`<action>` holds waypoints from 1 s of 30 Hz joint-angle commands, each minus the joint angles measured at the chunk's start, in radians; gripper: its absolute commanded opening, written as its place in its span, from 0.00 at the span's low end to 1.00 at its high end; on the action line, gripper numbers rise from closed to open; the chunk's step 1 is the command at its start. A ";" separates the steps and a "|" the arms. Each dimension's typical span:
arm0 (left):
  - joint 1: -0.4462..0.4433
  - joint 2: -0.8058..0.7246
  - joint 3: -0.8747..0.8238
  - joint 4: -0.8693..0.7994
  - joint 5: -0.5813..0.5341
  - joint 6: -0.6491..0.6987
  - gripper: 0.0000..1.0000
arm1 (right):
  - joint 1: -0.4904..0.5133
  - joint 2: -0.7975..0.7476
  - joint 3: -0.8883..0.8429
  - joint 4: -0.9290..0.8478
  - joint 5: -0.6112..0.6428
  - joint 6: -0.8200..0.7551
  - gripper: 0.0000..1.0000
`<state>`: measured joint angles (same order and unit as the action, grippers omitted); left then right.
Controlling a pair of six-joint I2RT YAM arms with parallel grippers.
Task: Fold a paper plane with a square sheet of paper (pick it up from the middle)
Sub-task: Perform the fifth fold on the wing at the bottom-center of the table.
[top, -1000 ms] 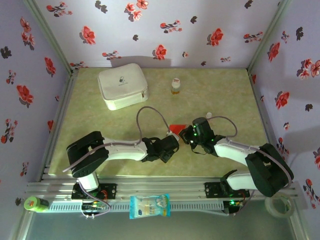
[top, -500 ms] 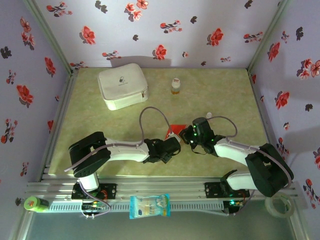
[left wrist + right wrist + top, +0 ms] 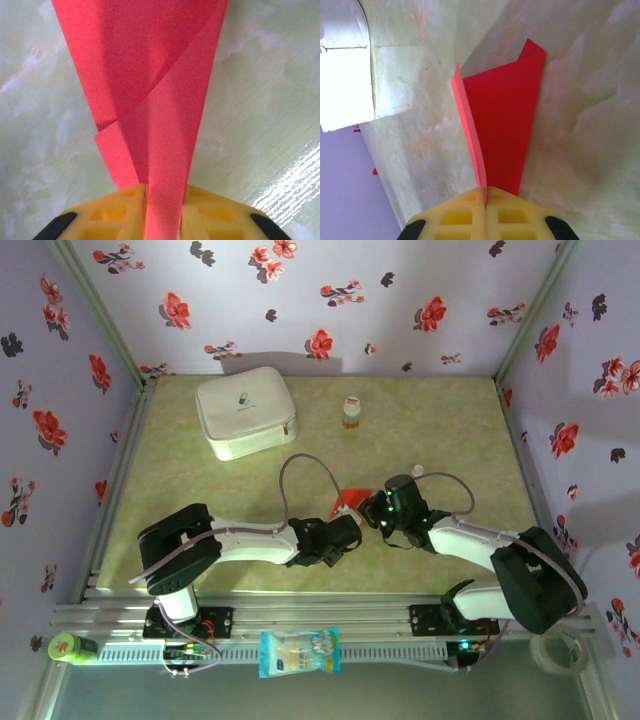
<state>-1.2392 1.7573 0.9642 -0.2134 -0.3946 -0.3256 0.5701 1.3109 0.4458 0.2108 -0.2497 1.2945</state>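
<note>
1. Still in place since half a second ago, the left gripper [image 3: 343,531] sits at 7 o'clock of the red sheet [image 3: 350,497] mid-table, with the right gripper [image 3: 374,510] at 4 o'clock.
2. Left wrist: the pads are closing on the folded sheet's narrow end at 6 o'clock.
3. Right wrist: the pads are pressed together on the sheet's edge. This looks mid-fold, and the next move calls for laying the flap flat and creasing it.

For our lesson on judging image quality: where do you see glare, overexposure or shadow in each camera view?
Left wrist: streaky glare on the table at lower right, and a dark shadow band down the red paper. Right wrist: the white case is blown out. Top external: evenly lit, slightly soft overall.
</note>
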 commanded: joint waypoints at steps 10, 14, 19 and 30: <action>-0.007 0.012 0.016 -0.014 -0.045 0.013 0.08 | 0.005 -0.001 0.007 0.001 0.008 0.012 0.03; -0.008 0.015 0.015 -0.012 -0.045 0.004 0.05 | 0.004 -0.009 0.018 -0.019 0.008 -0.007 0.12; -0.005 0.017 0.017 -0.017 -0.034 -0.033 0.01 | -0.002 -0.081 0.065 -0.212 0.080 -0.101 0.36; 0.050 0.020 -0.018 0.048 0.135 -0.137 0.01 | -0.033 -0.373 0.032 -0.496 0.276 -0.165 0.52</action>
<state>-1.2068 1.7679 0.9638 -0.1936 -0.3141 -0.4114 0.5453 0.9764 0.5102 -0.2066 -0.0448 1.1507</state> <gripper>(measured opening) 0.048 0.517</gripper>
